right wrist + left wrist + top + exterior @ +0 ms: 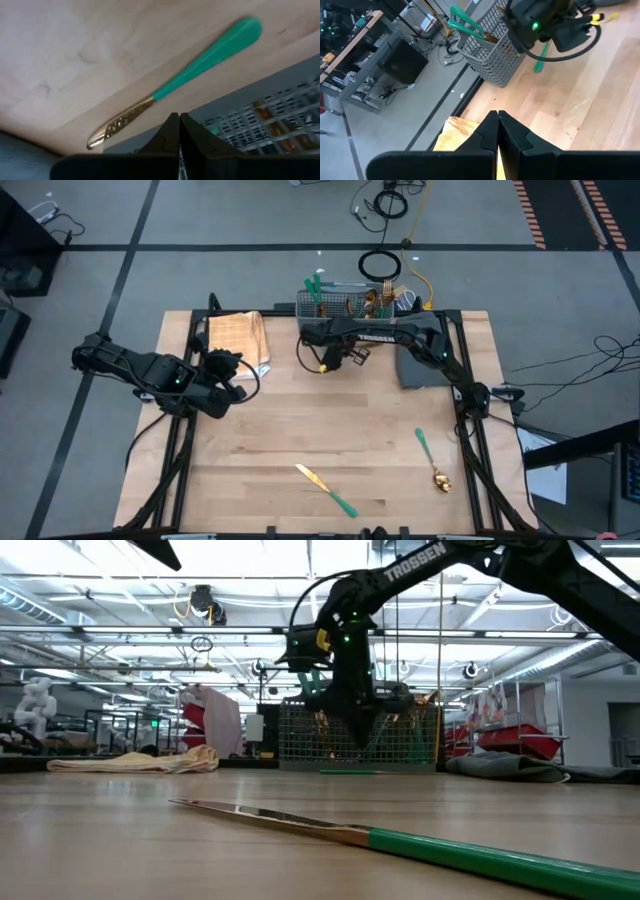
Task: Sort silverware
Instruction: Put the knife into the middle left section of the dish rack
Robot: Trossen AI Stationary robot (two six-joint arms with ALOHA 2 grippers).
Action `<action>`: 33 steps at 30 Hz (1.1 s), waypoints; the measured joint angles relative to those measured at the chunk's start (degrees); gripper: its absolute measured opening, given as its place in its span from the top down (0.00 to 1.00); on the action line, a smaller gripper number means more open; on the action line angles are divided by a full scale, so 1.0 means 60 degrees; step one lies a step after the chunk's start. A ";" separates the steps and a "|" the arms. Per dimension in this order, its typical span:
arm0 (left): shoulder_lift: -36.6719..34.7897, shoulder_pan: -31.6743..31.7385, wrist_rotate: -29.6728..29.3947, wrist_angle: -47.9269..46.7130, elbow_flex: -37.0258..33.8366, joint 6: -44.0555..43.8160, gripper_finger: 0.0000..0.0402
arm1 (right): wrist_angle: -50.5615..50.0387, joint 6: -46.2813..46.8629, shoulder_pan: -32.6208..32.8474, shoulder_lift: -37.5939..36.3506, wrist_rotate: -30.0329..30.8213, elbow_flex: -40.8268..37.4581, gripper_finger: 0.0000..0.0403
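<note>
Mostly the silverware sits in the grey slotted basket (pixel 350 305) at the upper centre of the high view, against the table's (pixel 300 440) far edge: teal handles (pixel 314 286) stick up out of its left compartment and gold heads (pixel 372 302) show in the compartments to the right. In the left wrist view the same teal handles (pixel 465 25) lean out of the basket's (pixel 495 55) top.

Three pieces lie loose on the wood. A knife (pixel 326 490) at lower centre lies diagonally, gold blade toward the upper left, teal handle toward the lower right. A spoon (pixel 432 458) at lower right lies nearly upright in the frame, gold bowl down, handle up and slightly left. Another teal-handled piece (pixel 175 85) lies just beside the basket's wall in the right wrist view, its long axis slanting from gold tip at lower left to handle end at upper right.

The right gripper (pixel 330 358) hangs just in front of the basket, fingers pressed together and holding nothing. The left gripper (pixel 228 370) waits at the left, near the tan checked cloth (pixel 236 338), its fingers also closed and empty.
</note>
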 joint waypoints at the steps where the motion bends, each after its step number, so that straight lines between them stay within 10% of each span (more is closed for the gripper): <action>1: 0.0000 0.0000 -0.0011 0.0000 0.0000 0.0012 0.98 | -0.0010 -0.0084 -0.0032 0.0021 0.0007 0.0000 1.00; 13: -0.0007 0.0000 -0.0292 -0.0003 0.0000 0.0256 0.98 | -0.0101 -0.1320 0.0117 0.0775 0.1186 -0.0004 1.00; 33: -0.0007 0.0000 -0.0436 -0.0076 0.0000 0.0551 0.98 | 0.0012 -0.0590 -0.0178 0.0929 0.0224 0.0007 1.00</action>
